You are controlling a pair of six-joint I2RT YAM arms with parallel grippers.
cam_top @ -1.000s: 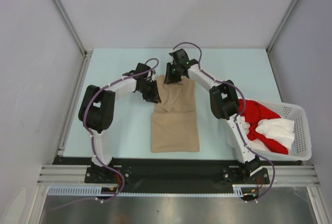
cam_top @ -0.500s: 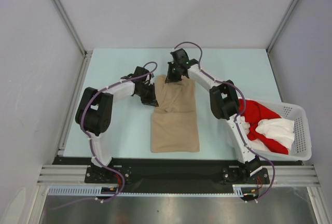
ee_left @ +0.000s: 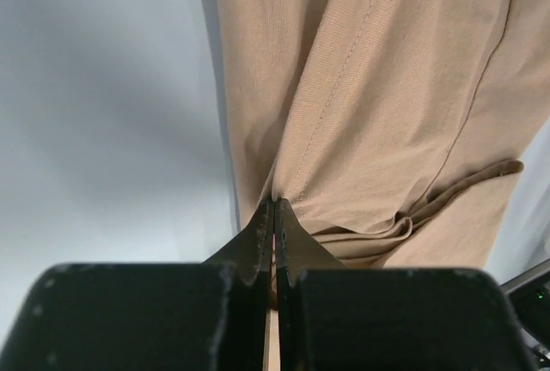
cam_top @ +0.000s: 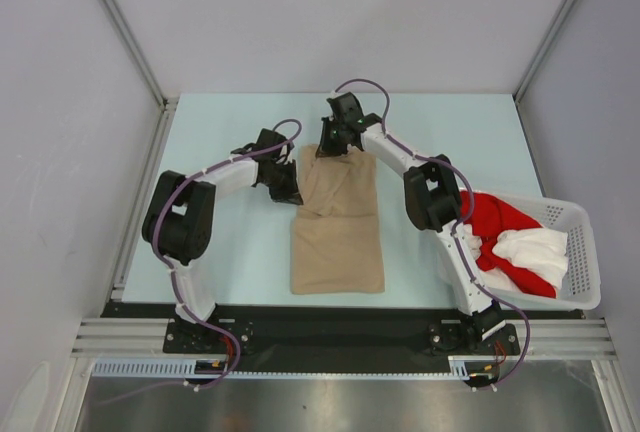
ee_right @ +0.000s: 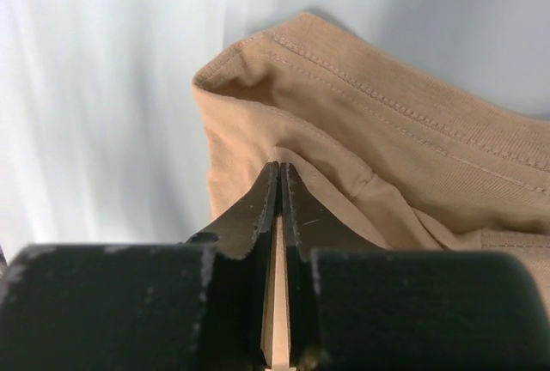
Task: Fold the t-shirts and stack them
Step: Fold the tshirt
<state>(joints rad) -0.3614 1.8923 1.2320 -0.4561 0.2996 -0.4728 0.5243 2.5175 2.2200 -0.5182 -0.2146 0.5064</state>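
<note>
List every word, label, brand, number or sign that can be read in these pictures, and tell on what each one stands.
None can be read in any view.
The beige-tan cloth t-shirt is plain, with only stitched seams.
The white plastic lattice basket shows no label.
The black left hand and the black right hand carry no visible marking.

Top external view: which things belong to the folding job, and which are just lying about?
Job: beige t-shirt, pinched by left gripper and right gripper; red t-shirt and white t-shirt in the basket.
Lying about: the basket itself; table.
</note>
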